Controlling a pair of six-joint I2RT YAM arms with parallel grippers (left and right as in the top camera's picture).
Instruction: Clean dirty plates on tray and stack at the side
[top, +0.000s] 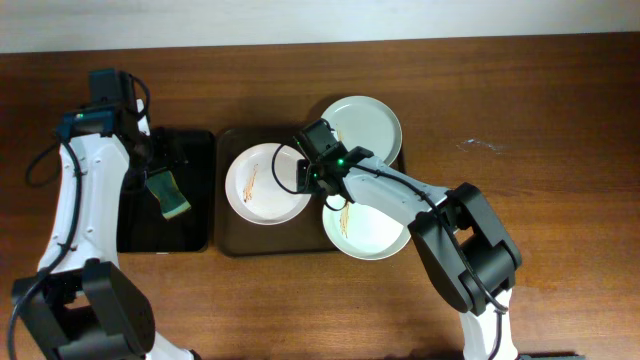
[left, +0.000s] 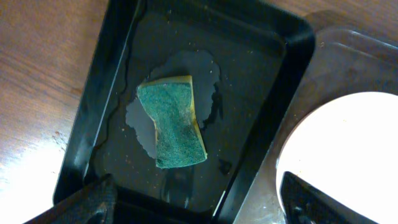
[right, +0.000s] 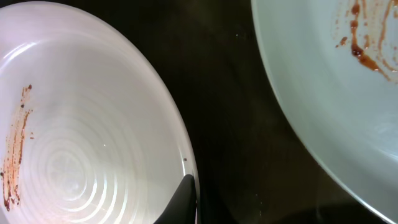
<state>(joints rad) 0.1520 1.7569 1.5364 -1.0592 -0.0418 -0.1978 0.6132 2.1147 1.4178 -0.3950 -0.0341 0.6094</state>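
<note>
Heads-up on where you were: right gripper (top: 318, 168) sat low at the right-hand rim of the left plate (top: 262, 185), in the gap between it and the near plate (top: 372, 232), both on the brown tray (top: 228, 242). The far plate (top: 365, 125) lay at the tray's back right corner and showed a brownish smear from overhead. Wrist view showed both fingers right at that rim, one on each side, so I could tell the jaws were pinching the plate. Left gripper (left: 202, 204) was spread wide, holding nothing, above the sponge (left: 173, 121), which lay flat in a puddle (left: 193, 65) in the black tray (left: 87, 143). All three plates carried brownish smears, so nothing looked cleaned or stacked yet. Main risks as I judged them: a shallow rim gives little bite, so a lift could have let the plate pivot and slip. The gap to the near plate was tight, so sideways drift could have shoved it, and it looked to overhang the tray's front rim. Your left arm also had to come across to scrub, which meant close quarters with the right wrist, and a soaked sponge would have dripped on the table (top: 560, 90).
</note>
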